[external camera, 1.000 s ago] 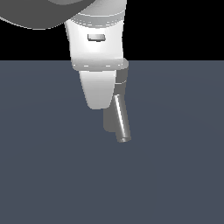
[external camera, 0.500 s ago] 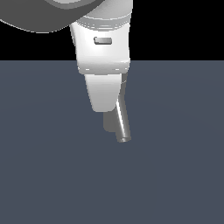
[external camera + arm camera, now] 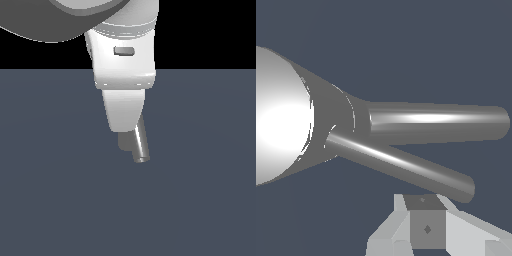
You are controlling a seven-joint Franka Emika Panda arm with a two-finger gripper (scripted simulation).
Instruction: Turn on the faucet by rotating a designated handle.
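In the exterior view my white gripper (image 3: 125, 126) hangs right in front of the faucet (image 3: 124, 141) and hides most of it. Only the slanted handle rod and the dark end of the spout poke out below the fingers, toward the exterior view's right. The handle's upper end is hidden there. The wrist view is close up: the faucet's bright round cap (image 3: 281, 122), the thick spout (image 3: 436, 122) and the thinner handle rod (image 3: 401, 165) running out from the cap. My gripper (image 3: 426, 226) sits just beside the handle's free end, apart from it. How the jaws stand is not shown.
A plain dark blue-grey floor (image 3: 210, 200) spreads all around the faucet. The arm's large grey link (image 3: 65, 20) fills the upper part of the exterior view. No other objects show.
My gripper has shifted toward the exterior view's right and a little lower, now covering the faucet's upper body that showed beside it before. The spout has not moved.
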